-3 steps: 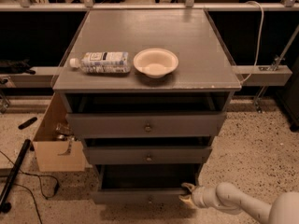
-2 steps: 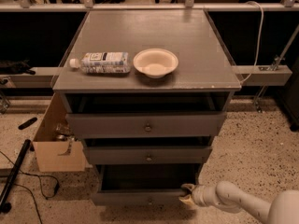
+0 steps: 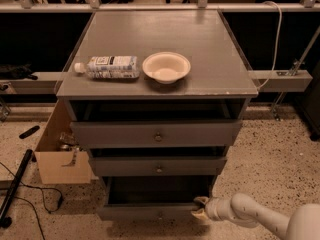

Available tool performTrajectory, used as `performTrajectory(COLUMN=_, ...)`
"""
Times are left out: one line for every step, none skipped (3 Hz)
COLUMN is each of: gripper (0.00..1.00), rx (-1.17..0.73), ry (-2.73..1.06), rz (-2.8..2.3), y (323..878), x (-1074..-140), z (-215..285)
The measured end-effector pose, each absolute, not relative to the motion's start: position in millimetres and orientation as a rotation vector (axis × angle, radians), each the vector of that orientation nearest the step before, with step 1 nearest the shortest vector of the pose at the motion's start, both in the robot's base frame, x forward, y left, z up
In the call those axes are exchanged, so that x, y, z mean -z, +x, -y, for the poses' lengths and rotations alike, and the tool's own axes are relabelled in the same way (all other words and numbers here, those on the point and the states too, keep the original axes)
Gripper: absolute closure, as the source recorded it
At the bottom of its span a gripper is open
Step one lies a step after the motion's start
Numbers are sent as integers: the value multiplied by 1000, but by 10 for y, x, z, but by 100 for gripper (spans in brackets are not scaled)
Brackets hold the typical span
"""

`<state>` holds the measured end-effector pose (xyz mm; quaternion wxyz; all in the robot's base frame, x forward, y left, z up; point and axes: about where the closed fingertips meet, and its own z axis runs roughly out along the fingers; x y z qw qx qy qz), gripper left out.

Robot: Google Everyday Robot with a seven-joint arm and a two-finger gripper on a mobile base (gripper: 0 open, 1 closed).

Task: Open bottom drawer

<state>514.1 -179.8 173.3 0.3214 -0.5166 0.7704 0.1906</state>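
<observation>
The bottom drawer (image 3: pixel 150 212) is the lowest and narrowest of three grey drawer fronts on the cabinet; it stands pulled out, showing a dark inside, and its small knob (image 3: pixel 160 214) sits near the lower edge of the view. My gripper (image 3: pixel 201 209) comes in from the lower right on a white arm and sits at the drawer's right front corner. Its pale fingers (image 3: pixel 202 201) straddle the top edge of the drawer front there.
The mid-sized drawer (image 3: pixel 158 166) and the widest top drawer (image 3: pixel 156 133) above also stand slightly out. A plastic bottle (image 3: pixel 109 67) and a white bowl (image 3: pixel 166 67) lie on the cabinet top. An open cardboard box (image 3: pixel 59 156) and cables (image 3: pixel 20 181) lie on the floor at left.
</observation>
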Motion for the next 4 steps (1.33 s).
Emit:
performTrajectory(gripper=4, rx=-501, ry=-1357, rz=-2023, y=5141, x=-1733, z=1798)
performTrajectory(gripper=24, rx=-501, ry=-1357, rz=-2023, y=5140, x=-1732, z=1797)
performTrajectory(gripper=42, rx=-501, ry=-1357, rz=-2023, y=5140, x=-1732, z=1797)
performTrajectory(gripper=65, rx=-519, ry=-1366, rz=-2069, y=4901, x=-1643, z=1877)
